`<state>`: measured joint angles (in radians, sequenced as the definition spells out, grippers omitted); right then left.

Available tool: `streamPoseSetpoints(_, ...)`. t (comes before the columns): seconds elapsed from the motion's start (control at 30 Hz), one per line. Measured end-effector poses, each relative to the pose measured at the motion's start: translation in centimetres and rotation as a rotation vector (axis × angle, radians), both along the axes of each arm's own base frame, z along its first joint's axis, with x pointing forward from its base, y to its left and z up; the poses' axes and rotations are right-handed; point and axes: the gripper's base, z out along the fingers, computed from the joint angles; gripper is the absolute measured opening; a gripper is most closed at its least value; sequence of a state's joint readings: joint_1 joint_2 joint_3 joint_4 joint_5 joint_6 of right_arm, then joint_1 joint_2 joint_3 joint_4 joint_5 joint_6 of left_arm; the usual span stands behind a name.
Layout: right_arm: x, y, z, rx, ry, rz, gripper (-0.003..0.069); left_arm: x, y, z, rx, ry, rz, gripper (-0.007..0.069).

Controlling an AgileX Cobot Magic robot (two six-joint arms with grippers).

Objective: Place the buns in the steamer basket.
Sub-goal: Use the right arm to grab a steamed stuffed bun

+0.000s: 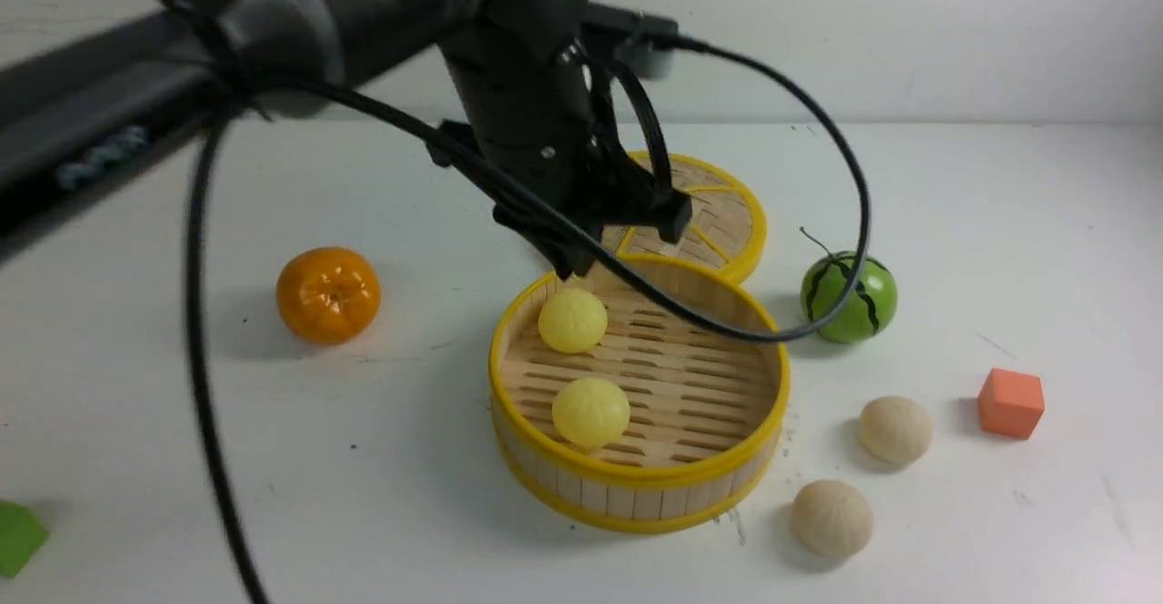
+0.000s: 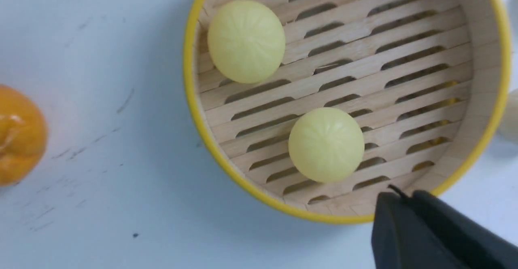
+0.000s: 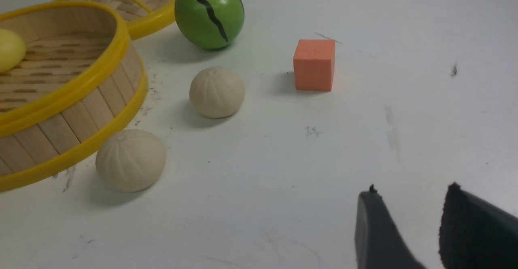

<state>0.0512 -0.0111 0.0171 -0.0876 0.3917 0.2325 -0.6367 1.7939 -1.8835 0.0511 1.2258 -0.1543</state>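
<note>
The steamer basket (image 1: 636,495) stands mid-table with two pale yellow buns in it, one at the far left (image 1: 572,320) and one nearer the front (image 1: 591,411). Two cream-beige buns lie on the table to its right, one (image 1: 895,429) further back than the other (image 1: 830,518). My left gripper (image 1: 574,268) hangs shut and empty high over the basket's near side, well clear of the yellow buns. The left wrist view shows the basket (image 2: 226,162), both yellow buns (image 2: 246,41) (image 2: 326,144) and the shut left gripper (image 2: 400,194). In its wrist view the right gripper (image 3: 412,192) is open above bare table, well apart from the beige buns (image 3: 217,92) (image 3: 130,159).
An orange tangerine (image 1: 328,294) sits left of the basket. The woven lid (image 1: 727,213) lies behind it, a green watermelon ball (image 1: 849,298) to the right, and an orange cube (image 1: 1010,402) further right. A green piece (image 1: 16,536) lies at the front left edge.
</note>
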Motion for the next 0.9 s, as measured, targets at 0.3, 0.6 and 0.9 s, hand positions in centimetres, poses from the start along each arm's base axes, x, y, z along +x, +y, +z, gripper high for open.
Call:
streamPoseSetpoints(0.3, 0.0, 0.0, 0.0, 0.0, 0.0, 0.0, 0.0241, -10.4, 7.5, 3.4, -0.199, -0.248, -0.012, -0.0014)
streamPoseSetpoints(0.6, 0.0, 0.0, 0.0, -0.001, 0.0, 0.0, 0.0241, -18.5, 13.0, -5.6, -0.525, -0.53, 0.004, -0.0014)
streamPoseSetpoints(0.9, 0.2, 0.5, 0.5, 0.256, -0.074, -0.017, 0.0241, -22.3, 15.8, -10.4, -0.587, -0.579, 0.018, -0.0014)
